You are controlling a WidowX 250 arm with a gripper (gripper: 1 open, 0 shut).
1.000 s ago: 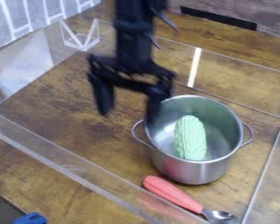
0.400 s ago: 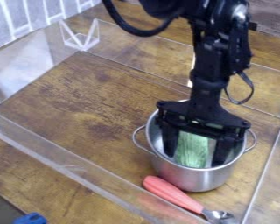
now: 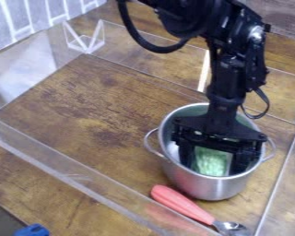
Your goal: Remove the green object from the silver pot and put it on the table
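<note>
A: Where's the green object [image 3: 213,160]?
B: Lying inside the silver pot [image 3: 212,182], on the dark wood tabletop [image 3: 82,101]; a red-handled utensil [image 3: 184,205] lies just in front of the pot.
A: And the gripper [image 3: 216,153]?
B: Pointing straight down inside the pot, its jaws spread wide, one on either side of the green object; whether they touch it I can't tell.

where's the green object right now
The green object lies inside the silver pot, right of centre and low in the camera view, between the fingers of the open gripper, with the red-handled utensil just in front.
</note>
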